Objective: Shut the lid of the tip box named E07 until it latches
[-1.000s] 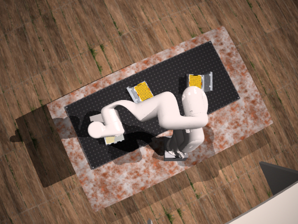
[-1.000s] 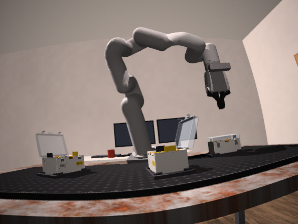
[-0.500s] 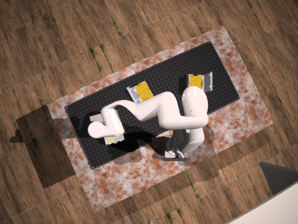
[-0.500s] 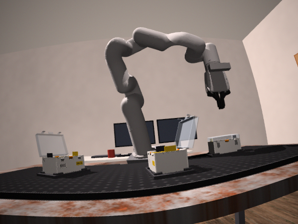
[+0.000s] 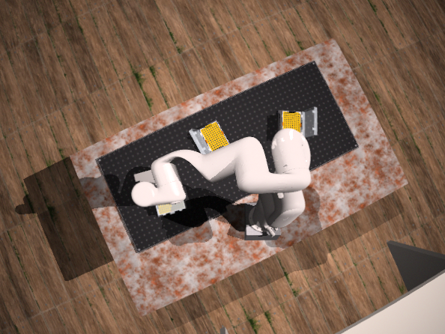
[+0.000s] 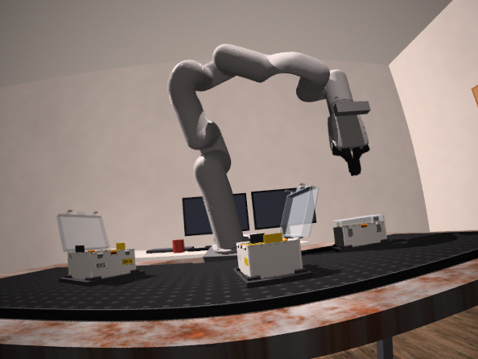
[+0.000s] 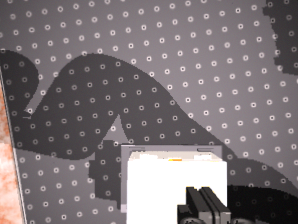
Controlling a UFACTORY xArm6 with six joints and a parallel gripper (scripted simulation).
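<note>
Gripper (image 6: 354, 161): jaws fully closed, nothing held; it hangs well above the lidded box (image 6: 359, 230), which lies between 9 and 10 o'clock from the arm's base in the top view.

Sticker unreadable here, so its identity as E07 is a judgement only; its lid lies down, latching cannot be confirmed.

Recommended: descend straight; press with closed fingertips on the lid's front edge, not the hinge side; push vertically, so the box stays flat between its locators; lift off cleanly.

The other 2 boxes, at 11 o'clock and 12 o'clock from the base, stand open; keep clear of them.
</note>
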